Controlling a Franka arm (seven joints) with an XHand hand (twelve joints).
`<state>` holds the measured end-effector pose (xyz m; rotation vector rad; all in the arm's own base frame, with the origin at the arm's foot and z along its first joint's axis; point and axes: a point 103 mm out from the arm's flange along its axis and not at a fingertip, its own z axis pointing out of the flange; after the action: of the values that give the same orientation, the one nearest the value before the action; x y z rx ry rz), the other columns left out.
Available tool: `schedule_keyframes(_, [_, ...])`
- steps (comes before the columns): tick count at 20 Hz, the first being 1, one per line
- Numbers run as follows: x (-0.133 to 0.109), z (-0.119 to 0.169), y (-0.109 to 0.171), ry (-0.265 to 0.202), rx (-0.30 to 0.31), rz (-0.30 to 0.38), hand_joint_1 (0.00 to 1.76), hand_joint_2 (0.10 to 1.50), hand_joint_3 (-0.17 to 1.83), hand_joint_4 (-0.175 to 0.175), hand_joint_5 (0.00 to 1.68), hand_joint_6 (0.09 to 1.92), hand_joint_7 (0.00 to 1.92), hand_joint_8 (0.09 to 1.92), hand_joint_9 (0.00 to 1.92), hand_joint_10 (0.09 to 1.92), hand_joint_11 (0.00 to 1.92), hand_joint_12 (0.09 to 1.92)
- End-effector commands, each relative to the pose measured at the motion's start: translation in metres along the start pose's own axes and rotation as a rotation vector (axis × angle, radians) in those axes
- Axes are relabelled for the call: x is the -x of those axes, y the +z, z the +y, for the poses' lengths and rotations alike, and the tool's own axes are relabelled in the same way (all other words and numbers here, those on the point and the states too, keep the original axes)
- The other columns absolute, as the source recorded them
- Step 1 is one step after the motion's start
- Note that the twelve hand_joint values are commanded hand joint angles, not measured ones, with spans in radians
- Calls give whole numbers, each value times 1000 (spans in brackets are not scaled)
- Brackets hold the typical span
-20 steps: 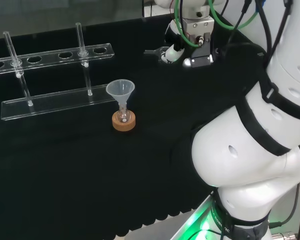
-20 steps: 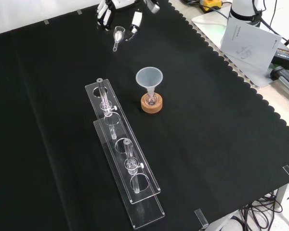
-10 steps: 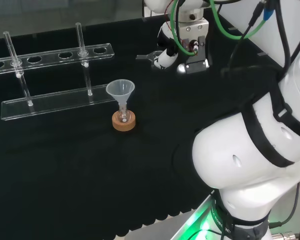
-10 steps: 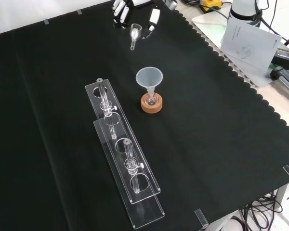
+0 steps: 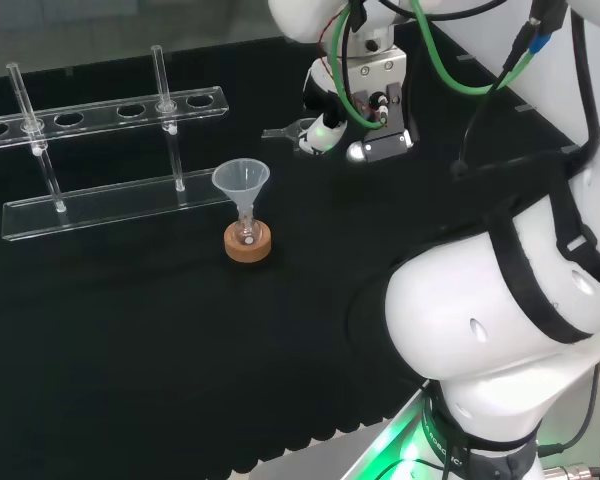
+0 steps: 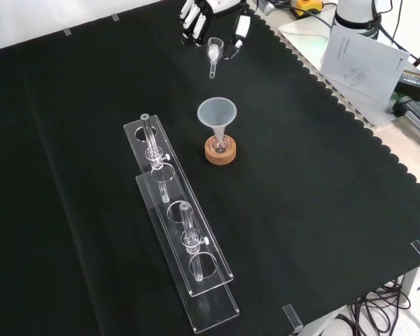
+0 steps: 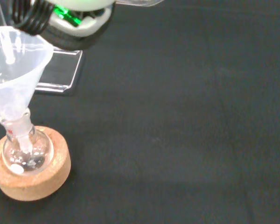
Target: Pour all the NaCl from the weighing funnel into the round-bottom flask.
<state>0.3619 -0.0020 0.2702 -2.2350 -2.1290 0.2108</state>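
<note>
Above the black cloth (image 6: 322, 210), the hand (image 6: 208, 12) pinches a small clear weighing funnel (image 6: 213, 54) between curled fingers and thumb, stem pointing sideways, up-view of the wide translucent cone funnel (image 6: 217, 115). That cone sits in a round glass flask (image 7: 25, 151) on a cork ring (image 6: 220, 152). Clear acrylic tube rack (image 6: 182, 241) alongside.

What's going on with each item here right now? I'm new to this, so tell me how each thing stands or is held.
Hand: raised above the cloth, fingers pinching the weighing funnel.
Weighing funnel: held in the air, stem pointing sideways, not yet over the plastic funnel.
Plastic funnel: upright, seated in the flask's neck.
Round-bottom flask: upright on its cork ring, a little white solid inside.
Cork ring: flat on the cloth.
Clear rack: standing, two tubes upright in it.
</note>
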Motion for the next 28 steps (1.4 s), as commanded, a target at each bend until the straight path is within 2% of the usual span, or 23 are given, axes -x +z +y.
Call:
schedule_keyframes(1, [-5, -6, 1, -8, -34, -36, 1102, 699, 614, 175, 1217, 755, 669, 643, 986, 364, 729, 1101])
schedule_keyframes(12, [-23, 0, 4, -33, -79, -96, 1103, 700, 611, 175, 1219, 750, 655, 639, 982, 359, 728, 1102])
schedule_keyframes(19, [-28, 7, 7, -50, -119, -166, 1103, 700, 609, 175, 1220, 748, 653, 640, 981, 357, 729, 1103])
schedule_keyframes(28, [-32, 15, 4, -55, -138, -237, 1103, 701, 607, 175, 1220, 746, 650, 640, 981, 355, 730, 1103])
